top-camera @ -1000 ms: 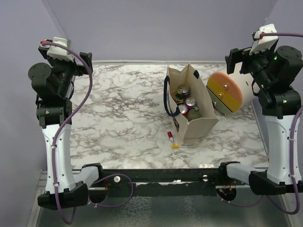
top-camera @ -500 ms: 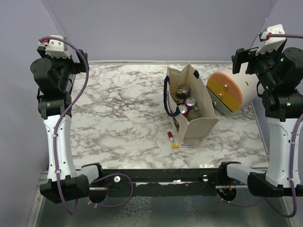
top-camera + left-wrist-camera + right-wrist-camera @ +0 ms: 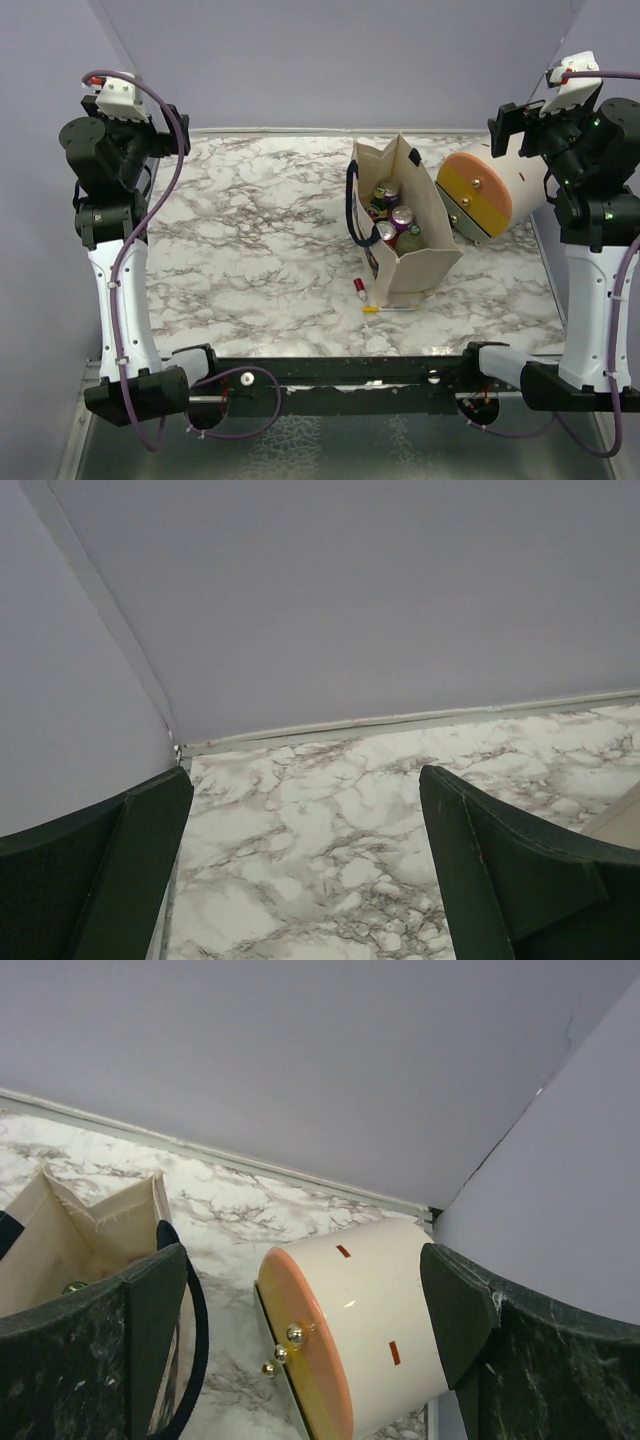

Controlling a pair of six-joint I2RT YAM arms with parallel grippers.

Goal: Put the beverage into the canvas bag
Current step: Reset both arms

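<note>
The beige canvas bag (image 3: 420, 235) with dark navy handles stands upright right of the table's middle. Several beverage cans (image 3: 396, 222) stand inside it. Its corner and a handle show in the right wrist view (image 3: 90, 1230). My left gripper (image 3: 172, 135) is raised at the far left corner, open and empty; its fingers (image 3: 110, 870) frame bare marble. My right gripper (image 3: 505, 125) is raised at the far right, open and empty, above the container lying there.
A cream-and-orange cylindrical container (image 3: 485, 190) lies on its side right of the bag, also in the right wrist view (image 3: 350, 1330). A small red-capped item (image 3: 359, 288) and a yellow pen-like item (image 3: 385, 309) lie on the marble table (image 3: 260, 260) before the bag.
The left arm has come down a little, the right has kept its height; the left wrist has turned a little, the right wrist has moved slightly right. The bag and cans have not moved.
</note>
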